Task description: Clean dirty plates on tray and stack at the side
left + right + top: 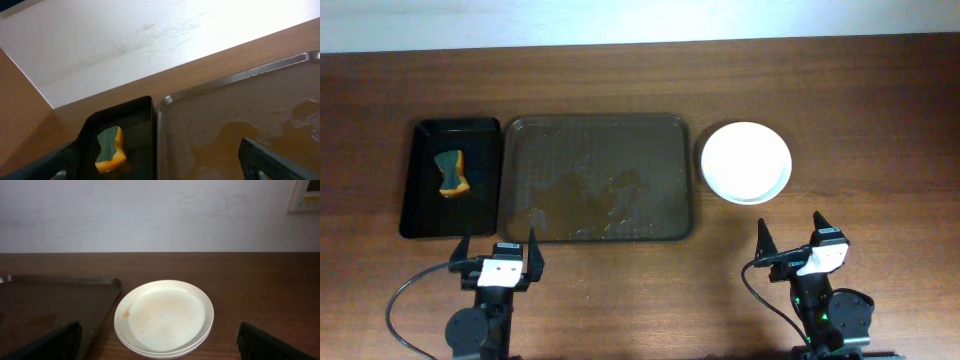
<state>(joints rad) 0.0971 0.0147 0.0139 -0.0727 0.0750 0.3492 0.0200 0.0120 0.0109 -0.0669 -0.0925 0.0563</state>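
The large brown tray (598, 178) lies mid-table with no plates on it, only wet smears; it also shows in the left wrist view (240, 120) and the right wrist view (55, 305). The plates (747, 161) sit stacked on the table right of the tray. The top one is white with faint orange traces (165, 315); how many lie beneath is hidden. My left gripper (500, 257) is open and empty at the tray's near-left corner (160, 167). My right gripper (790, 243) is open and empty, near side of the stack (157, 347).
A smaller black tray (450, 178) stands left of the brown tray and holds a green-and-orange sponge (451, 172), also seen in the left wrist view (110, 149). A pale wall runs along the table's far edge.
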